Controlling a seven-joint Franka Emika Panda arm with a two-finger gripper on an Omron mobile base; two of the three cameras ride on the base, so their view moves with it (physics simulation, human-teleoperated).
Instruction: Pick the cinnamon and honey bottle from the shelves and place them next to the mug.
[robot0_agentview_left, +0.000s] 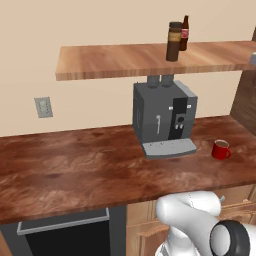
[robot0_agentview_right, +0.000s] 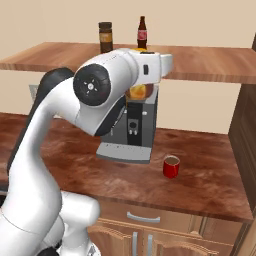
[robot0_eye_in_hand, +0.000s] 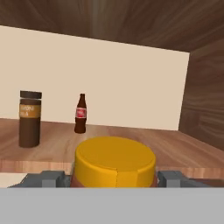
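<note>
Honey bottle (robot0_eye_in_hand: 114, 162) is seen clamped between the gripper (robot0_eye_in_hand: 114, 178) fingers, its yellowish cap toward the hand camera; the grip appears to be taken high on the body so that it can be carried upright. It is held off the shelves (robot0_agentview_left: 130, 59), in front of the coffee machine (robot0_agentview_left: 164, 116). Cinnamon (robot0_agentview_left: 174, 41) is left standing on the shelves beside a slim brown bottle (robot0_agentview_left: 184, 33). Mug (robot0_agentview_left: 220, 149) is noted on the counter (robot0_agentview_left: 75, 170), right of the machine; space beside it looks free for placement.
</note>
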